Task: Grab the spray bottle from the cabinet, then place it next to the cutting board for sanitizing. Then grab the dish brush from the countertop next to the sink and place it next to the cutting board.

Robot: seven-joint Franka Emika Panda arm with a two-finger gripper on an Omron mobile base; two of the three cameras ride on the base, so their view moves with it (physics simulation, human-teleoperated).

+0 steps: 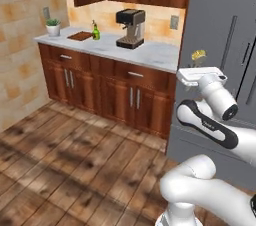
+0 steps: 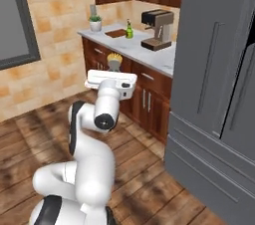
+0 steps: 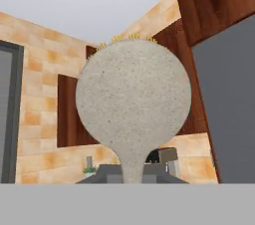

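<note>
The gripper (image 2: 113, 69) holds the dish brush (image 3: 133, 104) upright by its handle, bristles above the fingers. The cutting board (image 1: 80, 35) and spray bottle (image 1: 95, 31) lie far ahead on the countertop (image 1: 150, 52). The thin handle could slip during the drive, or the brush may knock the bottle at placement.

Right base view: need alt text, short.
The white arm holds the dish brush upright in its gripper, in front of reddish-brown drawers. Behind, on the marble countertop, the green spray bottle stands beside the cutting board, with a potted plant to their left and a coffee machine to their right. A grey fridge fills the right side.
</note>
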